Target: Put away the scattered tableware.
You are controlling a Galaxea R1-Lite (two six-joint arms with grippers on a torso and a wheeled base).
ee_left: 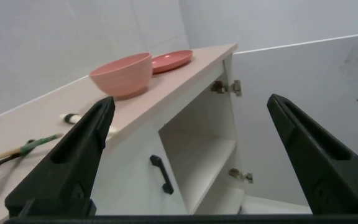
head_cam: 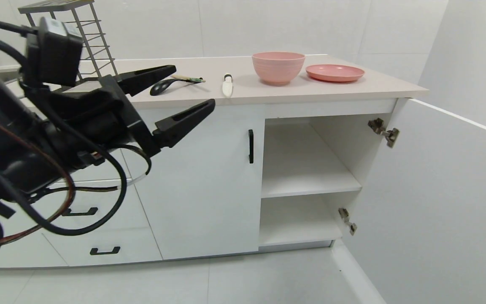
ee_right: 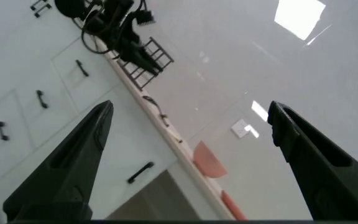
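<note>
Head view: rack (head_cam: pixel 87 38) behind left claw (head_cam: pixel 193 84), door (head_cam: pixel 437 190) open.

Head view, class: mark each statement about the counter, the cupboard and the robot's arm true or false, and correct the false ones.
1. The pink bowl stands on the counter beside the pink plate. True.
2. The cupboard door on the right is shut. False: it is swung open, and shelves show inside.
3. The left gripper is open. True.
4. The white knife lies inside the bowl. False: it lies on the counter, between the black spoon and the bowl.
</note>
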